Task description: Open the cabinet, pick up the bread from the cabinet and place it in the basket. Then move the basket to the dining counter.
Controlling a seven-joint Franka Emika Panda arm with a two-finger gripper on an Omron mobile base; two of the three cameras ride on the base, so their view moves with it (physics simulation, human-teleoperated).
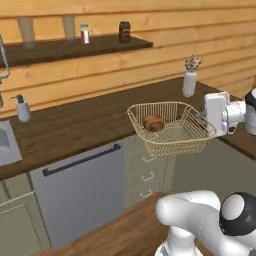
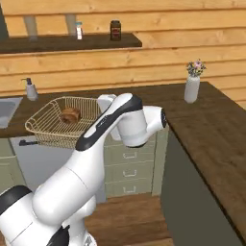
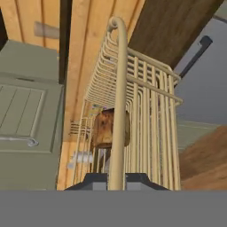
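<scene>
Well, the bread (image 1: 153, 123) sits inside the basket (image 1: 170, 141), on its mesh floor toward the far left corner as the left base view shows it. The basket is held up in the air, past the front edge of the dark wood worktop (image 1: 75, 125) and above the green drawers (image 1: 147, 172). The gripper (image 1: 204, 120) is at the basket's three o'clock side, closed tight on the rim wire. In the hand view that rim (image 3: 118, 102) runs straight up toward twelve o'clock from between the fingertips (image 3: 91, 181), with the bread just beyond it.
</scene>
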